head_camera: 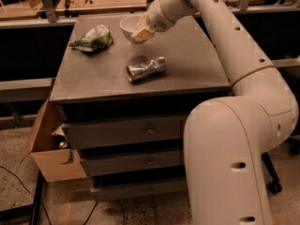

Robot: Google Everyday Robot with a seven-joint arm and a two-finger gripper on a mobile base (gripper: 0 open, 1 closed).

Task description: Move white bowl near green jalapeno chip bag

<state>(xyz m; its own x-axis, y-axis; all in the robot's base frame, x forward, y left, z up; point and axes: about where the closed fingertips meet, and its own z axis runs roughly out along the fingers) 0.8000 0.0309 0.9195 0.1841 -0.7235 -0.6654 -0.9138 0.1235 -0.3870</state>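
End effector (142,31) clamped on the rim of the white bowl (129,25), holding it just off the desk (187,64) near the back edge. Counts, left to right: 1 green jalapeno chip bag (93,37) back-left, 1 white bowl near it but apart, 1 silver can mid-desk, in front of the bowl.

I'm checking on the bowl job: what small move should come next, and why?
Probably ease the white bowl a little closer to the green jalapeno chip bag and down onto the table. The pincer holds the bowl raised above the tabletop, with bare surface between bowl and bag.
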